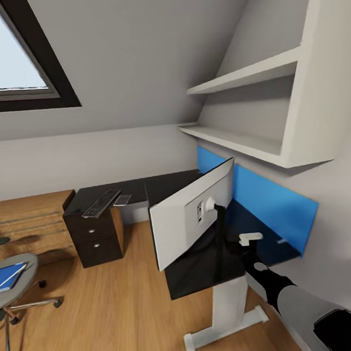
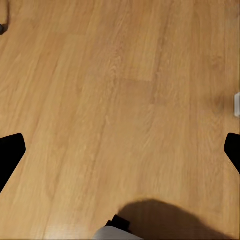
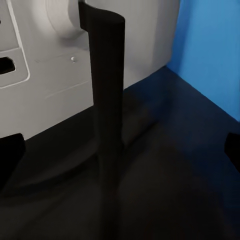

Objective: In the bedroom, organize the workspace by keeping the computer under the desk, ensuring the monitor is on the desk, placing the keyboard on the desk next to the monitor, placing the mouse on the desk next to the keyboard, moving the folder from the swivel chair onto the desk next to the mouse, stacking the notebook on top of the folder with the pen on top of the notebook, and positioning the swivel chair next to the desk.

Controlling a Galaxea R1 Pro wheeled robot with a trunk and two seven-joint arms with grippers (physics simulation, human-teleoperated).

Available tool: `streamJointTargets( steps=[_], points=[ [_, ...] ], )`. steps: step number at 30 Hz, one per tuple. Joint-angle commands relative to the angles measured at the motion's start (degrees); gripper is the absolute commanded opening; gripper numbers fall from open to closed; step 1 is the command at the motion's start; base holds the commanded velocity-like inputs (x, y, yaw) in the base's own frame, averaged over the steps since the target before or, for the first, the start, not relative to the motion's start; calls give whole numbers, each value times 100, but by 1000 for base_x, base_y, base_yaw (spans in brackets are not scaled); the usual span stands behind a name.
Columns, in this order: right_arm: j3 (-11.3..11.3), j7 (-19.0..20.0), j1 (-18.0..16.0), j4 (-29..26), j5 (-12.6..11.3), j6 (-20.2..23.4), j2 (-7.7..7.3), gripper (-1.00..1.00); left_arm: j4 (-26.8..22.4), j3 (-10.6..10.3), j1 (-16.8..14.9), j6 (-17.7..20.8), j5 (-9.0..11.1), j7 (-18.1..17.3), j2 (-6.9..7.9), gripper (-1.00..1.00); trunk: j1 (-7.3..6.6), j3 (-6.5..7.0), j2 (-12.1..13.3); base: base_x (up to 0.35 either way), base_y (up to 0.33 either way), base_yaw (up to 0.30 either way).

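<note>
The monitor [image 1: 192, 216] stands on the black desk [image 1: 165, 184], its pale back turned to me, on a black stand [image 3: 107, 95]. My right gripper [image 1: 235, 244] is open just behind the stand, its fingers apart on either side of the pole and not touching it. Over bare wooden floor my left gripper [image 2: 120, 155] hangs open and empty. The keyboard [image 1: 101, 203] lies on the desk's far wing with the notebook [image 1: 122, 200] beside it. On the swivel chair [image 1: 15, 291] at the left lies the blue folder [image 1: 8, 277]. Computer, mouse and pen are out of view.
A blue wall panel [image 1: 272, 199] runs behind the desk, with white shelves [image 1: 246, 138] overhead. The black drawer unit [image 1: 96, 240] and a wooden dresser [image 1: 31, 224] stand at the left. The desk's white leg [image 1: 228, 308] rests on open wooden floor [image 1: 118, 317].
</note>
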Motion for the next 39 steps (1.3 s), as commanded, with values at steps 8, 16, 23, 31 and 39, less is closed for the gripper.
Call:
streamJointTargets(
  steps=[8,16,23,31,39],
  points=[
    [48,-33,-2,-1,-37,-17,1,100,-8,-37,-2,-28,60,38,5,100,5,-10,-10,212,-17,0],
    [42,-33,-7,-2,-39,-19,-10,100,-2,-37,-2,-28,60,44,2,100,5,-10,-10,60,-49,0],
    [45,-33,-6,-1,-32,-17,-11,100,-2,-37,-2,-28,60,44,2,100,5,-10,-10,25,11,0],
    [42,-41,-5,-8,-30,-13,-11,100,-23,-58,-2,-32,55,28,-16,100,5,-10,-10,114,43,0],
    [48,-50,-4,-9,-30,-15,-11,100,-512,-55,-2,-28,60,21,-24,100,115,-100,-210,6,2,0]
  ],
)
